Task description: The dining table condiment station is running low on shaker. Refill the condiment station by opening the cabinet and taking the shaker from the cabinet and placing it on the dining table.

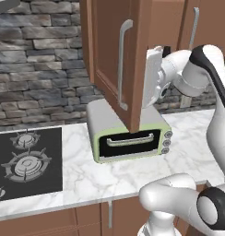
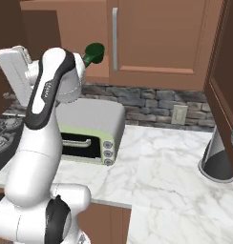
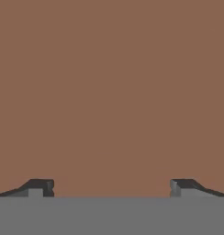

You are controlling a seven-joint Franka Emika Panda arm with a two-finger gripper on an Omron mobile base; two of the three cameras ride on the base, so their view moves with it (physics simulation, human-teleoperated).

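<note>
The cabinet [image 1: 115,60] door is swung out over the oven [image 1: 128,136], so opening looks done; fetching and placing remain. The end effector [image 3: 112,188] is spread wide, holding nothing, facing plain brown wood (probably the door's inner face). The shaker's place I cannot tell. The door edge crowds the hand; bench [image 2: 171,167] right is open.

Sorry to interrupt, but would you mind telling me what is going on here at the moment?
The robot arm is working at the wall cabinet above the toaster oven. One cabinet door is swung open, and the hand, fingers spread and holding nothing, faces a brown wooden surface up close. A green cup sits inside the cabinet.
</note>
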